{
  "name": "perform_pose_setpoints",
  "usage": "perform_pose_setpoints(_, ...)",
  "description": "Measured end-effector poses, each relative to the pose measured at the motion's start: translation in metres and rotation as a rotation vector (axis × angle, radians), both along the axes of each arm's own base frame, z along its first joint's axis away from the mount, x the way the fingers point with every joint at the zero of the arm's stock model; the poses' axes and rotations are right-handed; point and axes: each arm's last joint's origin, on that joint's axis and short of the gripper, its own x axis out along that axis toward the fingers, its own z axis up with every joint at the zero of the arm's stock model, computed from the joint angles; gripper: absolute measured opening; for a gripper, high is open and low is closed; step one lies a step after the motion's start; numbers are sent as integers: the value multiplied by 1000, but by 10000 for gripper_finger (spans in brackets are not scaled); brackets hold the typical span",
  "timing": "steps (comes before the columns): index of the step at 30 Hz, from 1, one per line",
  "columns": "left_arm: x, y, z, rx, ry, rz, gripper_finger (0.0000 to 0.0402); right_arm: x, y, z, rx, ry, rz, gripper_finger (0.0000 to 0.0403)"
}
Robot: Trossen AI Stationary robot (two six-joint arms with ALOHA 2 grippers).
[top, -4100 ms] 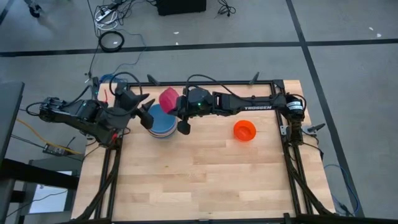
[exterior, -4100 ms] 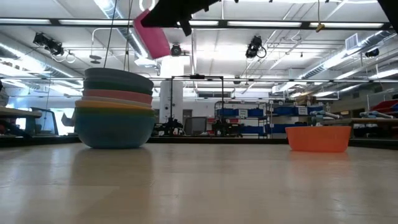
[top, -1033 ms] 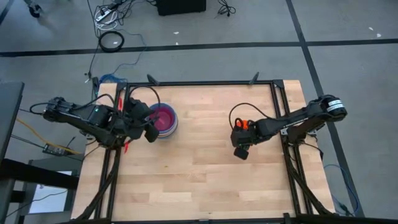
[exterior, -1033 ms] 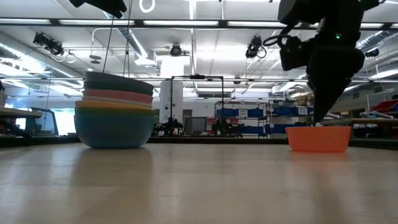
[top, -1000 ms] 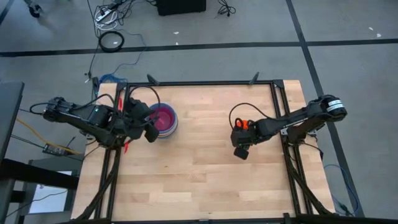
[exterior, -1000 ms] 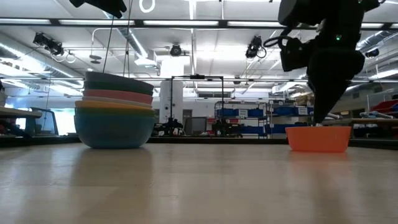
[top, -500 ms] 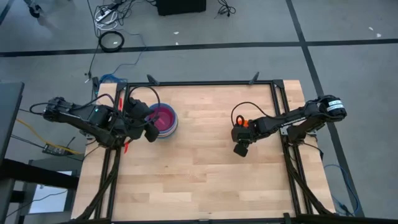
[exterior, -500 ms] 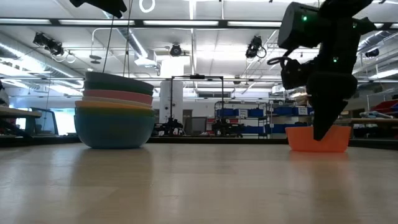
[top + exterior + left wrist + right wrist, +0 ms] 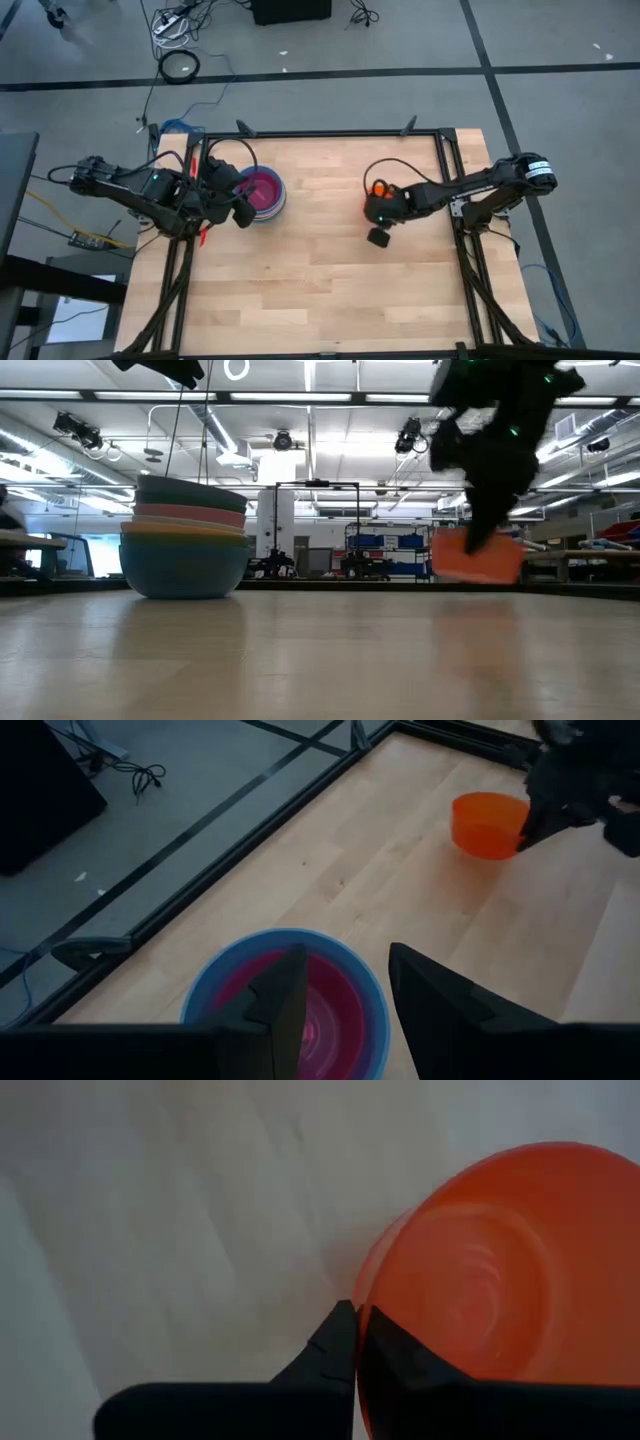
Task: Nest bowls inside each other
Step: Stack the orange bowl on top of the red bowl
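Observation:
A stack of nested bowls (image 9: 264,194), magenta innermost and light blue outermost, stands on the table at the far left and also shows in the low view (image 9: 185,545). My left gripper (image 9: 345,965) hovers open above the stack's left side and touches nothing. A small red-orange bowl (image 9: 478,556) hangs tilted just above the table right of centre. It is mostly hidden under my right gripper (image 9: 381,200) from above. My right gripper (image 9: 356,1330) is shut on this bowl. My right gripper pinches the red-orange bowl's rim (image 9: 358,1295), one finger (image 9: 336,1338) outside the wall and the other (image 9: 388,1348) inside. The fingers come from above, slanting down. The bowl is lifted clear of the table and tilted, hanging below the fingers.
The wooden tabletop (image 9: 320,280) lies bare between the stack and the red-orange bowl and across its near half. A black frame rail (image 9: 330,133) runs along the far edge and down both sides.
My right gripper has shut on the red-orange bowl's rim and moved toward the table's left edge. The bowl, which stood flat on the table, is now lifted clear and tipped, and has travelled left with the gripper.

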Motion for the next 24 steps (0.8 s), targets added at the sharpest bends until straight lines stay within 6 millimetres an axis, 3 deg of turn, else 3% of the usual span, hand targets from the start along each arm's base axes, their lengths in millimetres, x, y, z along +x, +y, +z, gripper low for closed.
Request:
perform_pose_setpoints(8,0,0,0,5,-2,4,152,53,-18,76,-61,-480,135,0)
perform_pose_setpoints(13,0,0,0,12,-5,9,152,68,-35,108,-56,-779,176,0)
perform_pose_setpoints(16,0,1,1,17,-7,14,152,77,-43,113,-60,-891,184,0)
perform_pose_setpoints(18,0,1,1,17,-9,14,152,87,-47,107,-29,-920,202,0)
perform_pose_setpoints(24,0,0,1,18,-16,17,152,136,-54,90,-2,-906,251,0)
